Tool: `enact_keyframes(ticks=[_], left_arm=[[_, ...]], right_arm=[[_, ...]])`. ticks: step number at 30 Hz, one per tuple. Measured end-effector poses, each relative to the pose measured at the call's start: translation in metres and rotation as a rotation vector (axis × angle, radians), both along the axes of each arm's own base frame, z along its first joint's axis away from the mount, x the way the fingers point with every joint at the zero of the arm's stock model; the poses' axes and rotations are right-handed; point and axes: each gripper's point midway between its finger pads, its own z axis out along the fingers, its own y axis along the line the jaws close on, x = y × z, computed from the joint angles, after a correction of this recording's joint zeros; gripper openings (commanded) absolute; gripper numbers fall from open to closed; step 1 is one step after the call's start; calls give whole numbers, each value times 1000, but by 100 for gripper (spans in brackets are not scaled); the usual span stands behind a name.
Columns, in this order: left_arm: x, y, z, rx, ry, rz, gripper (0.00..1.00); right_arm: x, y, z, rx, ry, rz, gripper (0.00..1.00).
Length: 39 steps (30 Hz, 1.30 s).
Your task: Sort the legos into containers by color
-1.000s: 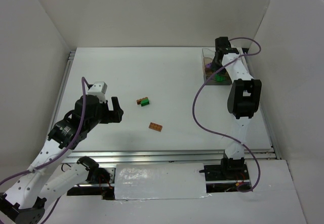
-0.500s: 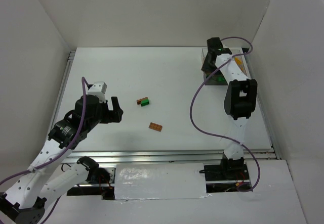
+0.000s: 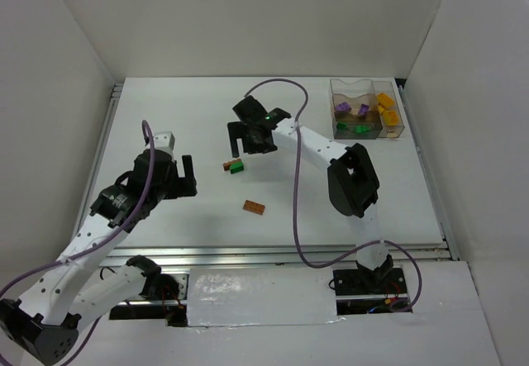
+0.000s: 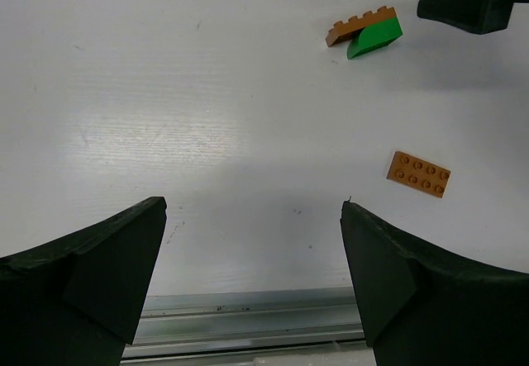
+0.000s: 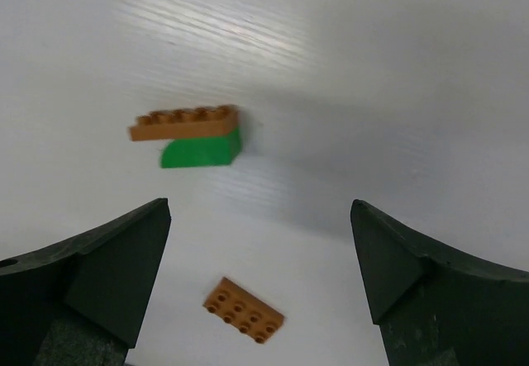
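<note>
PLACE: you are looking at a robotics lab test cell | WALLS: plain white panels (image 3: 248,19) box in your white table (image 3: 182,102) on three sides | FRAME: aluminium rails (image 3: 273,254) edge the table | RIG: your left arm (image 3: 91,234) and right arm (image 3: 351,184) are mounted at the near edge, purple cables (image 3: 296,217) trailing loose
</note>
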Motion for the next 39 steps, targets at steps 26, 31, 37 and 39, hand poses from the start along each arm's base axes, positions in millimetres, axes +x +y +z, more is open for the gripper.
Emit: enact_keyframes(ticks=[26, 31, 37, 39], left_arm=[[-1, -6, 3, -33, -5, -29, 100], [-1, -7, 3, -37, -5, -36, 100], [-3, -8, 5, -46, -11, -44, 100], [-3, -9, 6, -48, -13, -46, 99]], right_arm=[[-9, 62, -52, -61, 36, 254, 70], [-5, 65, -62, -73, 42, 259, 67], [-7, 62, -76, -95, 64, 263, 59], [-7, 62, -76, -97, 62, 265, 56]])
